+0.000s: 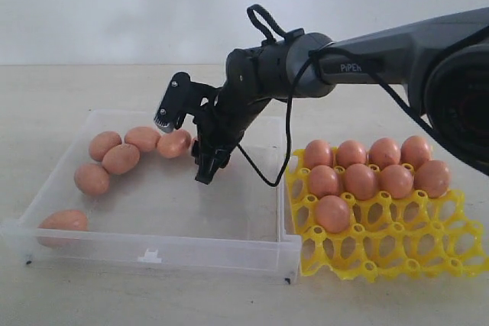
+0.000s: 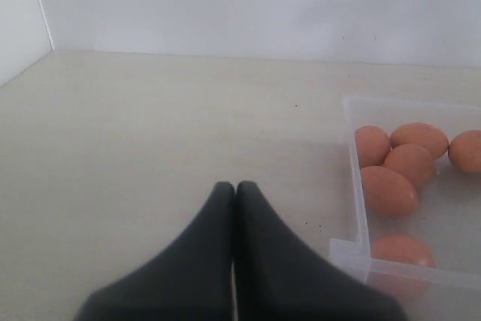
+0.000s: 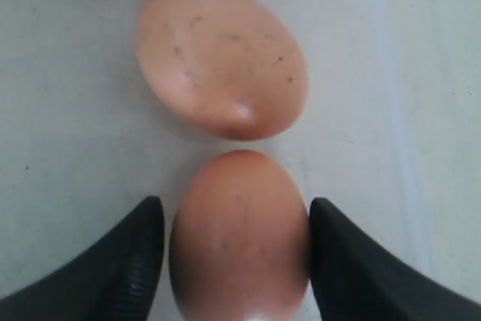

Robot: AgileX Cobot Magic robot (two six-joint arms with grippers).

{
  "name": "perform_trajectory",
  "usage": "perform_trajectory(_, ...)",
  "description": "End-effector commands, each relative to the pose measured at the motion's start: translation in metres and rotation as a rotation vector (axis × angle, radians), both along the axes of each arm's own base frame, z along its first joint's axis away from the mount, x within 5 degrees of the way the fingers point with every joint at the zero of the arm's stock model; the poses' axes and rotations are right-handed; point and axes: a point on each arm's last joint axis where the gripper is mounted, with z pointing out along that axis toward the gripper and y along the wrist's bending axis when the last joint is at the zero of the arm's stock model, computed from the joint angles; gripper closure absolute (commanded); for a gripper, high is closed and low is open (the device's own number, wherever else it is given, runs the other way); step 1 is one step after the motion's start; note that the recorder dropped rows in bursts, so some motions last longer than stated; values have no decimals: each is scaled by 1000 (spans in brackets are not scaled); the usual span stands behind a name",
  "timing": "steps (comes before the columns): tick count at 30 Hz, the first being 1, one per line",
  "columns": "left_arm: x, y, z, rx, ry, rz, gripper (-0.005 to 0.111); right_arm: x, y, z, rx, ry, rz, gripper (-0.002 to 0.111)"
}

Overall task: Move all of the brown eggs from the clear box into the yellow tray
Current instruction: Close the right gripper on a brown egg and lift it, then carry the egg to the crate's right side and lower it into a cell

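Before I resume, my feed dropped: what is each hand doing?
Left hand: closed, empty.
Right hand: open, straddling a brown egg in the clear box, not gripping it.

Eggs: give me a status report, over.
Left gripper shut, outside box. Right gripper open, straddling an egg in box. Nine eggs in tray, at least six in box. Another egg close alongside.

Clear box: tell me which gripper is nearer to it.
Right. The right gripper is down inside the clear box, open jaws either side of an egg. The left gripper sits shut over bare table outside the box, short of its corner.
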Motion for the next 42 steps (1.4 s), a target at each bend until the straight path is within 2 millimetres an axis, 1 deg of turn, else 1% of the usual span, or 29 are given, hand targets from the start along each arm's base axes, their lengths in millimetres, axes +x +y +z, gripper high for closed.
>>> perform_trajectory(1, 0, 0, -1, 5, 0, -1, 111, 0, 0, -3, 9, 22, -38, 56)
perform_trajectory(2, 0, 0, -1, 5, 0, -1, 111, 0, 0, -3, 9, 26, -41, 60)
perform_trajectory(3, 0, 0, -1, 5, 0, -1, 111, 0, 0, -3, 11, 31, -47, 68)
perform_trajectory(4, 0, 0, -1, 5, 0, -1, 111, 0, 0, -3, 13, 32, -51, 79)
perform_trajectory(6, 0, 0, -1, 5, 0, -1, 111, -1, -1, -4, 5, 43, -49, 106)
perform_trajectory(8, 0, 0, -1, 5, 0, -1, 111, -3, -1, -1, 13, 70, -63, 108)
perform_trajectory(11, 0, 0, -1, 5, 0, -1, 111, -8, 0, 13, 59, 128, -101, 109)
perform_trajectory(16, 0, 0, -1, 5, 0, -1, 111, -16, 0, 56, 173, 166, -164, 109)
perform_trajectory(19, 0, 0, -1, 5, 0, -1, 111, -18, -1, 85, 284, 162, -270, 109)
perform_trajectory(22, 0, 0, -1, 5, 0, -1, 111, -30, -10, 98, 446, 178, -389, 109)
perform_trajectory(24, 0, 0, -1, 5, 0, -1, 111, -44, -26, 99, 547, 130, -470, 109)
perform_trajectory(26, 0, 0, -1, 5, 0, -1, 111, -66, -56, 94, 632, 7, -610, 109)
perform_trajectory(27, 0, 0, -1, 5, 0, -1, 111, -74, -74, 98, 677, -106, -690, 109)
perform_trajectory(28, 0, 0, -1, 5, 0, -1, 111, -86, -97, 95, 709, -211, -786, 109)
perform_trajectory(29, 0, 0, -1, 5, 0, -1, 111, -97, -115, 93, 738, -295, -844, 109)
perform_trajectory(31, 0, 0, -1, 5, 0, -1, 111, -122, -161, 90, 880, -499, -1002, 109)
perform_trajectory(32, 0, 0, -1, 5, 0, -1, 111, -135, -182, 89, 970, -604, -1054, 109)
perform_trajectory(34, 0, 0, -1, 5, 0, -1, 111, -154, -217, 84, 1118, -728, -1138, 109)
perform_trajectory(35, 0, 0, -1, 5, 0, -1, 111, -158, -232, 75, 1156, -694, -1213, 109)
perform_trajectory(37, 0, 0, -1, 5, 0, -1, 111, -156, -259, 72, 1245, -684, -1302, 109)
perform_trajectory(38, 0, 0, -1, 5, 0, -1, 111, -152, -271, 70, 1249, -661, -1326, 109)
perform_trajectory(39, 0, 0, -1, 5, 0, -1, 111, -146, -275, 68, 1253, -585, -1285, 109)
perform_trajectory(40, 0, 0, -1, 5, 0, -1, 111, -136, -286, 66, 1252, -515, -1240, 109)
perform_trajectory(41, 0, 0, -1, 5, 0, -1, 111, -130, -284, 66, 1251, -421, -1100, 109)
perform_trajectory(42, 0, 0, -1, 5, 0, -1, 111, -123, -286, 70, 1245, -362, -968, 109)
